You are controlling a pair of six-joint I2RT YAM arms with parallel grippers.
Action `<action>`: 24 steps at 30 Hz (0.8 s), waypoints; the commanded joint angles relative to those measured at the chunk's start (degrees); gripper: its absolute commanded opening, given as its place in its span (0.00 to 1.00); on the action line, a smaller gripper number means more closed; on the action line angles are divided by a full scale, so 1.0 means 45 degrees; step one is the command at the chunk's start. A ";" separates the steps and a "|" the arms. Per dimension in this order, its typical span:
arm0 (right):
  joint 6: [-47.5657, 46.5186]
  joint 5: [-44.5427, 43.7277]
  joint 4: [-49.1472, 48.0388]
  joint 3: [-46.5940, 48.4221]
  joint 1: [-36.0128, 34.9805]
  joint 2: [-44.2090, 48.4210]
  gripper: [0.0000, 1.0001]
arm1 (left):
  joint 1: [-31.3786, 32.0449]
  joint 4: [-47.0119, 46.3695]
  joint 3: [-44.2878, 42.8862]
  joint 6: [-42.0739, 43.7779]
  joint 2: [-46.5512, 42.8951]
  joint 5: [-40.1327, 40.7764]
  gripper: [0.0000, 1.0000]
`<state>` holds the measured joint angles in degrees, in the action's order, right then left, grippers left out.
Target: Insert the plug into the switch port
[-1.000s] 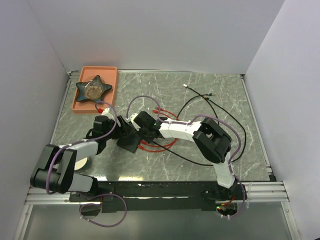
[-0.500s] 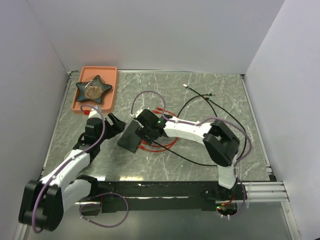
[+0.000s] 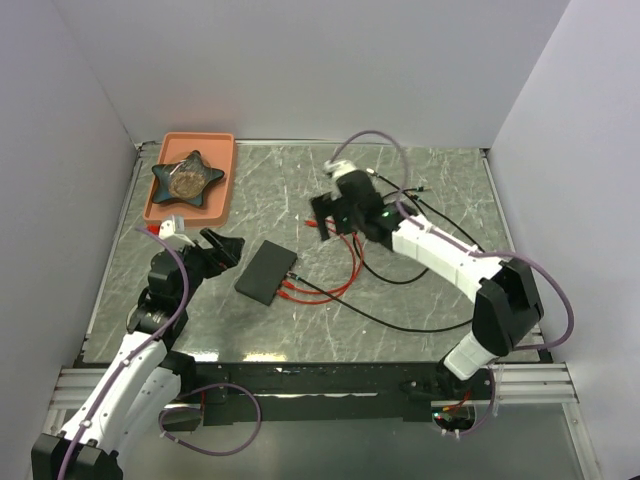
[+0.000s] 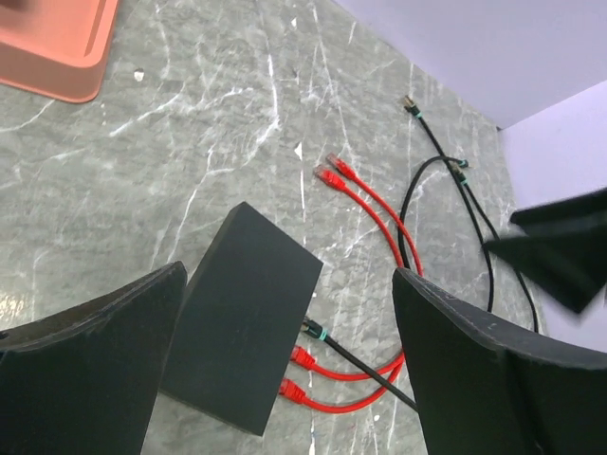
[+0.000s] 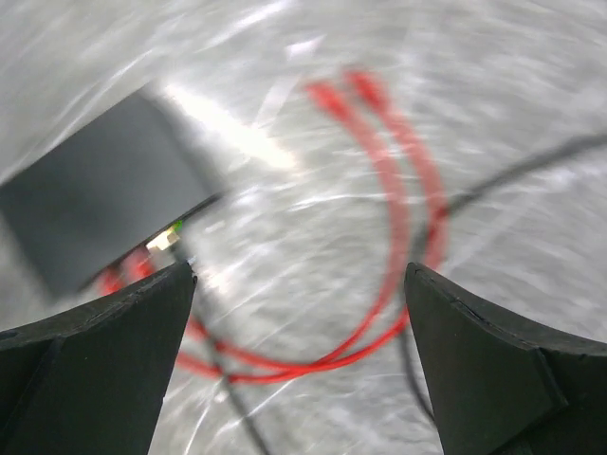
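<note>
The switch (image 3: 265, 272) is a flat matte-black box lying on the marble table, also seen in the left wrist view (image 4: 242, 322) and blurred in the right wrist view (image 5: 95, 204). A black plug with a teal collar (image 4: 318, 331) and two red plugs (image 4: 302, 357) sit against its long edge. My left gripper (image 3: 228, 248) hangs open just left of the switch, nothing between its fingers (image 4: 289, 275). My right gripper (image 3: 322, 222) hovers open above and to the right of the switch, looking down at the red cables (image 5: 300, 270).
An orange tray (image 3: 222, 160) with a dark star-shaped dish (image 3: 187, 175) stands at the far left. Red cables (image 3: 335, 285) loop right of the switch, their free plugs (image 4: 337, 171) lying loose. Black cables (image 3: 440, 225) trail toward the far right.
Both grippers have opened and drawn away from the switch: the left back toward the left, the right up and to the far right. The switch stays put with the cables at its edge.
</note>
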<state>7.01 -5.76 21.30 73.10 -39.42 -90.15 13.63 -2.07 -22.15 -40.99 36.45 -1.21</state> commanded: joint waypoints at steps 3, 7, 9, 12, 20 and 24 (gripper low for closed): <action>0.2483 0.0184 0.0440 0.1739 0.2858 -0.1234 0.99 | -0.0021 0.0420 -0.0019 0.0028 0.0103 0.0231 0.96; 0.3501 0.0558 0.1164 0.3225 0.4460 -0.2913 0.99 | -0.0021 0.0362 0.0001 -0.0031 0.0143 0.0172 0.96; 0.3872 0.0344 0.2056 0.4492 0.5027 -0.4041 0.99 | -0.0021 0.0342 0.0040 -0.0012 0.0124 0.0172 0.96; 0.4146 -0.0204 0.3057 0.6446 0.5517 -0.5662 0.99 | -0.0021 0.0186 0.0137 0.0144 0.0007 -0.0042 0.95; 0.4283 -0.0244 0.5772 1.0450 0.6083 -0.8617 0.87 | -0.0021 -0.0303 0.0333 0.0184 -0.0189 -0.0764 0.95; 0.4381 -0.0689 0.6574 1.1391 0.6259 -0.9554 0.79 | -0.0021 -0.0361 0.0313 0.0320 -0.0053 -0.1077 0.95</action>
<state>25.28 -5.61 44.21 118.43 -12.27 -131.20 13.63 -0.89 -20.84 -40.91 36.25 -3.46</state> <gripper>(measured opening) 0.812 0.956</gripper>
